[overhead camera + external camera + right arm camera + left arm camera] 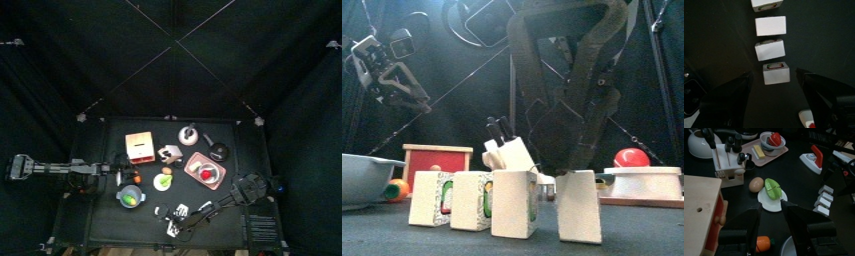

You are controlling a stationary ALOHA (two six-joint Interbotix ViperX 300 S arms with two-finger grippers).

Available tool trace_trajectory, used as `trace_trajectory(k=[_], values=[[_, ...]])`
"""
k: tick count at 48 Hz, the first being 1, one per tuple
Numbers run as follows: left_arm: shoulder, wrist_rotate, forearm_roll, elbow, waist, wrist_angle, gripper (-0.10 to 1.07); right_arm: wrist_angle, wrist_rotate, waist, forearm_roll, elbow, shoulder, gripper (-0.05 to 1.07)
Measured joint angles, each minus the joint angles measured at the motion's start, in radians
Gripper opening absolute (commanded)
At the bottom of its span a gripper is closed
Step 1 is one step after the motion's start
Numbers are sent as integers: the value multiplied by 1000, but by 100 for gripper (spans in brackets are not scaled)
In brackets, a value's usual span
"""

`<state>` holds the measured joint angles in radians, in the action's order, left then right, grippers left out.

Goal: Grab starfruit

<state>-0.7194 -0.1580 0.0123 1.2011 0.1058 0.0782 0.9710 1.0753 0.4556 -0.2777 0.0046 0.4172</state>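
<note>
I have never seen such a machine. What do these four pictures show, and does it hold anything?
It is a robot with two black arms at a small black table. One picture looks down from above, one looks level from the table's front edge, and two come from cameras on the wrists. The left gripper is open and empty, pointing toward the small yellow-green toy starfruit, beside a brown egg-shaped toy. The right gripper is open and empty over a row of four small white boxes.
</note>
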Motion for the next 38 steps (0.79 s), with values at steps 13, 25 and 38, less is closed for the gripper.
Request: trace_trajectory(k=[13, 25, 38], values=[[-15, 2, -18, -3, -9, 5, 77, 101, -2, -14, 11, -74, 0, 98], [-38, 3, -25, -8, -9, 5, 77, 184, 11, -40, -77, -86, -5, 98], [-48, 2, -28, -8, -12, -2, 77, 153, 18, -52, -192, -14, -97, 98]])
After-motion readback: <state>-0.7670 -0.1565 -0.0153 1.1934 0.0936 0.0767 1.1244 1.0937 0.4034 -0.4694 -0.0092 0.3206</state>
